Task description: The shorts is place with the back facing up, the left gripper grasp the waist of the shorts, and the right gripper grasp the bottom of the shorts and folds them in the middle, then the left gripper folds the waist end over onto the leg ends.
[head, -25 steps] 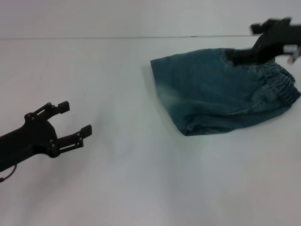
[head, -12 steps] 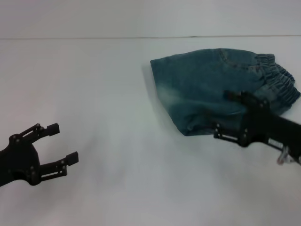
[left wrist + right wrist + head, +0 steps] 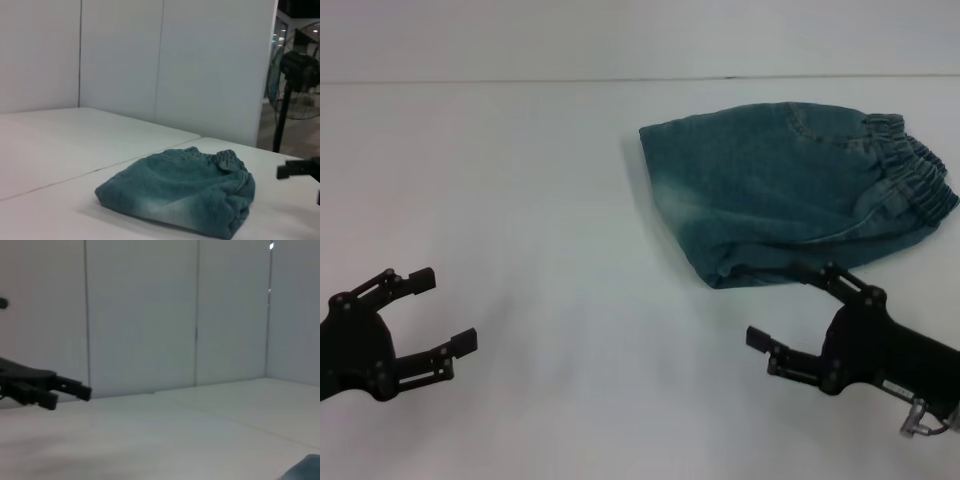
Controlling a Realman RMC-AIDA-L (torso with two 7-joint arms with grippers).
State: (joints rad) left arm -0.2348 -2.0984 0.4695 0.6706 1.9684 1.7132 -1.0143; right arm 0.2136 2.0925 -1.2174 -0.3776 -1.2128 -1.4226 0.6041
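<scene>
Counter (image 3: pixel 550 200) comes first for you: a white surface filling the head view, with a faint seam running across its far edge. On it, toward the far right, you have the shorts (image 3: pixel 790 195), blue denim, folded into a compact bundle. Its elastic waistband (image 3: pixel 915 170) is bunched at the right end and the folded edge faces left. From the left wrist view you see the same shorts (image 3: pixel 182 192) lying flat as a thick folded stack, with a standing fan (image 3: pixel 295 75) beyond the counter's end.

Your right gripper (image 3: pixel 795 315) hovers just in front of the near edge of the shorts, at the lower right of the head view. Its fingers are spread apart and hold nothing; you cannot tell whether the upper fingertip touches the cloth or only overlaps it.

Your left gripper (image 3: pixel 445 310) sits at the lower left, well apart from the shorts, likewise released with fingers spread and empty.
</scene>
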